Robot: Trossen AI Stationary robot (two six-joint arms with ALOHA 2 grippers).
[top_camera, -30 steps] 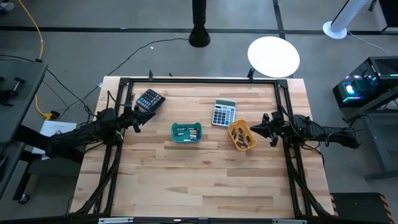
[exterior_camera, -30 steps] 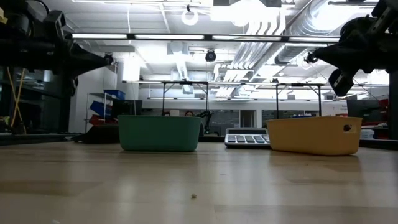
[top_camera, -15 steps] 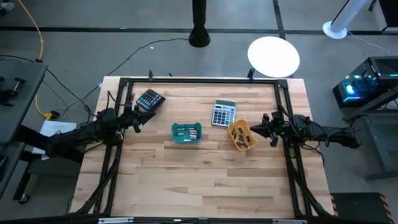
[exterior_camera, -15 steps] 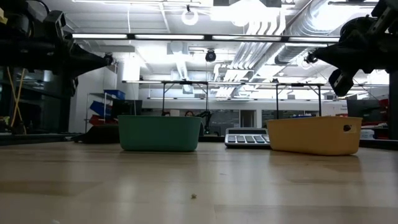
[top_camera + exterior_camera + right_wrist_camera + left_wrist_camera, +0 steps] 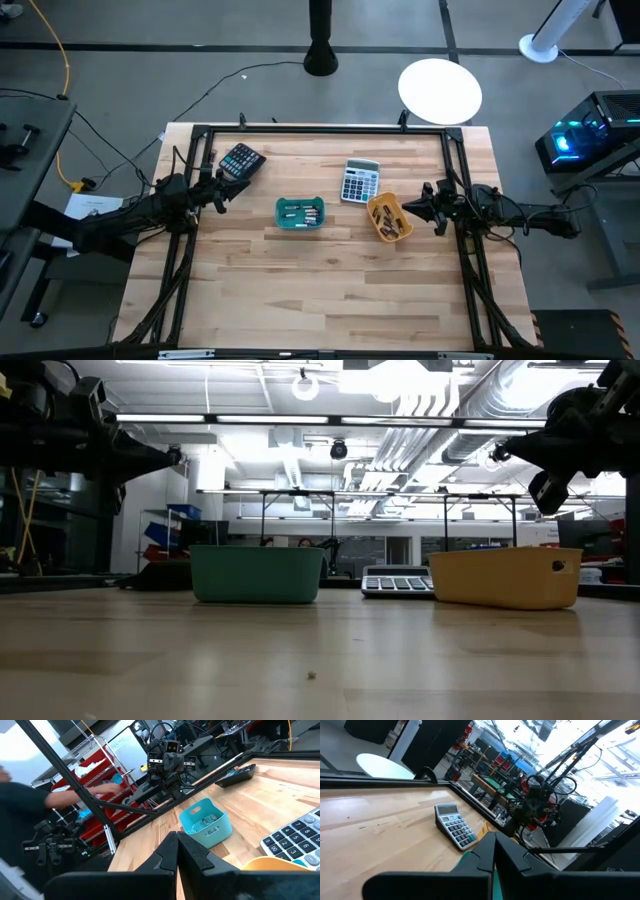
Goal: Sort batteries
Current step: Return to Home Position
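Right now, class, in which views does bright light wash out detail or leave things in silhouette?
High view: the white disc beyond the table glares blank. Low view: ceiling lights turn the left gripper and right gripper into silhouettes. Left wrist view: the bright background washes out. Right wrist view: bright light washes out the upper left.

The left arm (image 5: 120, 218) and right arm (image 5: 520, 215) are matte black and chunky-jointed. The left gripper (image 5: 493, 837) and right gripper (image 5: 177, 836) have smooth, wedge-shaped fingers.

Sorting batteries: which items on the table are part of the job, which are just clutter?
Job: teal tray and its batteries; yellow tray and its batteries; left gripper, right gripper, waiting at the table's sides.
Lying about: grey calculator; black calculator.
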